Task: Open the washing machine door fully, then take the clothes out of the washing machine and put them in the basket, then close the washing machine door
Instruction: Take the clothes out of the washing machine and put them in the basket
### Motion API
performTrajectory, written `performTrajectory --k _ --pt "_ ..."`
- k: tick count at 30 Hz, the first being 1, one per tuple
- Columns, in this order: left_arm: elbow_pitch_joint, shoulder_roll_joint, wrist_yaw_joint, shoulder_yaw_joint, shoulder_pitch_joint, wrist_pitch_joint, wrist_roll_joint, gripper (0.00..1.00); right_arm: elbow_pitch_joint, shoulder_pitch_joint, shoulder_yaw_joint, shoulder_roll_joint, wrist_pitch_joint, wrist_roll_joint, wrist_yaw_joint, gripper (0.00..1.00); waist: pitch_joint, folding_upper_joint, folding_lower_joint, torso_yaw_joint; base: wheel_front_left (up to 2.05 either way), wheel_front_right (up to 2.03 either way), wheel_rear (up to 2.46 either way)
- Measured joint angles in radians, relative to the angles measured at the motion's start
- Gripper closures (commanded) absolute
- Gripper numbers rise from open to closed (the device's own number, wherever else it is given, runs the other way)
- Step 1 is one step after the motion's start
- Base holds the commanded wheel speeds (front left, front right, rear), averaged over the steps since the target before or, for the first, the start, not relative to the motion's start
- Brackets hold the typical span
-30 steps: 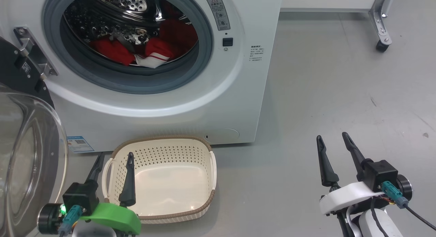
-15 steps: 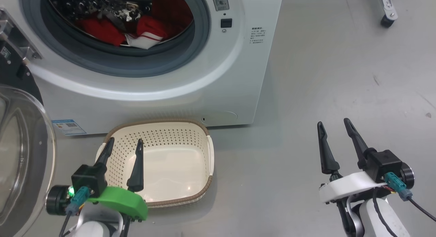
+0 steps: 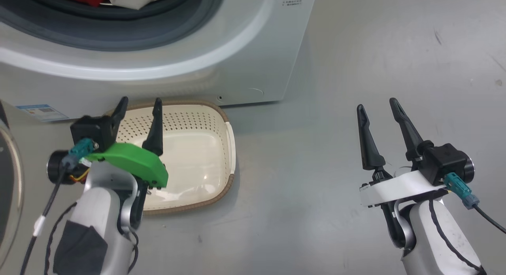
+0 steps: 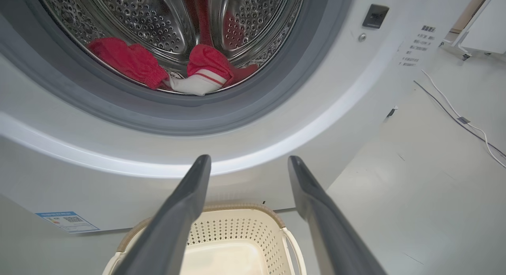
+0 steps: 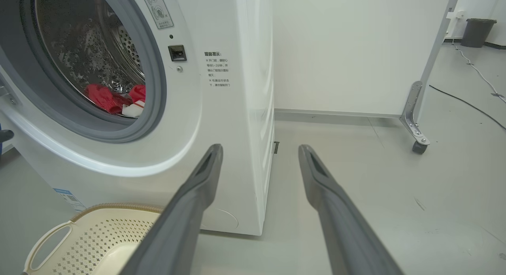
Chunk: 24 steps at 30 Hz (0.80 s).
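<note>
We see a smooth pale grey floor [image 3: 355, 49] with a few dark marks [image 3: 437, 35], and a plain white wall [image 5: 348, 49]. A shiny metal leg with a small black wheel [image 5: 411, 116] stands near it, a dark grey bin [image 5: 476, 31] farther off.

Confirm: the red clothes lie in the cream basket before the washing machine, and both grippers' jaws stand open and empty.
Not right. The red clothes lie in the washing machine's drum, not in the cream basket, which is empty, as the left wrist view shows. The rest holds: the left gripper and right gripper have open, empty jaws.
</note>
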Motion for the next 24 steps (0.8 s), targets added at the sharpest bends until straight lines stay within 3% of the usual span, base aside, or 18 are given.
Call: performTrajectory --k 6,24 --pt "0.072 0.012 -0.016 0.023 -0.149 0.089 -0.015 0.0 -0.018 -0.05 0.039 -0.001 0.0 0.039 -0.001 0.0 0.083 0.0 0.0 -0.032 0.0 0.0 0.0" --pt "0.18 0.207 -0.036 0.121 -0.552 0.244 -0.008 0.0 -0.063 -0.204 0.164 -0.003 0.0 0.181 -0.03 0.0 0.301 0.0 0.0002 -0.189 0.0 0.0 0.0"
